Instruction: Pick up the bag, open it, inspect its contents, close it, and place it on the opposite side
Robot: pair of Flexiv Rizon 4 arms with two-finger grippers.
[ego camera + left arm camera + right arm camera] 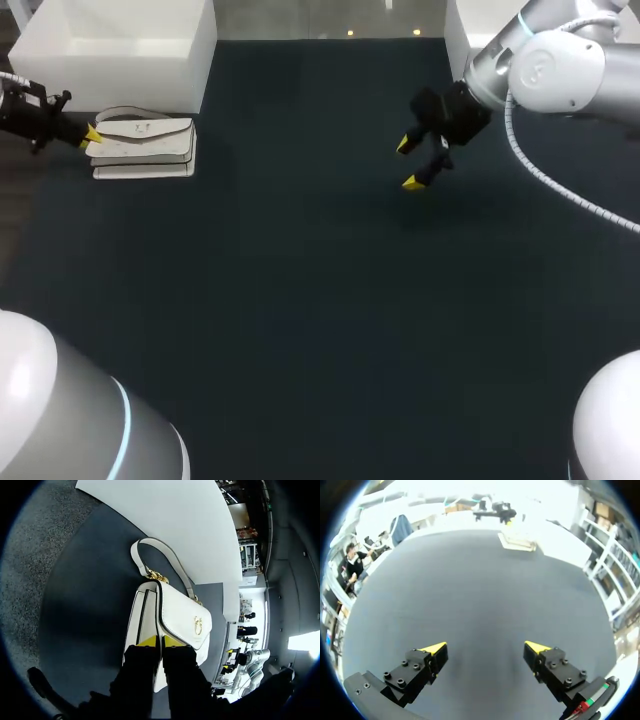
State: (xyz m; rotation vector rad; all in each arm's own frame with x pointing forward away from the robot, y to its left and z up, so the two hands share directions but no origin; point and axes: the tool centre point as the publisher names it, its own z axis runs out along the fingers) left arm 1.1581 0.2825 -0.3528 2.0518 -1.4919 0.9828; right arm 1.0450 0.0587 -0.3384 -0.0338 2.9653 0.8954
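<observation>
A white handbag [145,145] with a strap and gold clasp lies flat at the table's far left, just in front of a white box. My left gripper [92,135] is at the bag's left end. In the left wrist view its fingers [160,641] stand close together, pinching the dark-trimmed edge of the bag's [182,615] flap. My right gripper [410,163] hovers over the dark mat right of the middle, open wide with nothing between its fingers [485,647]. From there the bag [517,540] and my left gripper [495,512] show far ahead.
A white box [120,45] stands at the back left, right behind the bag, and shows beyond the strap in the left wrist view [170,520]. Another white box [465,30] sits at the back right. Dark mat [300,300] covers the table.
</observation>
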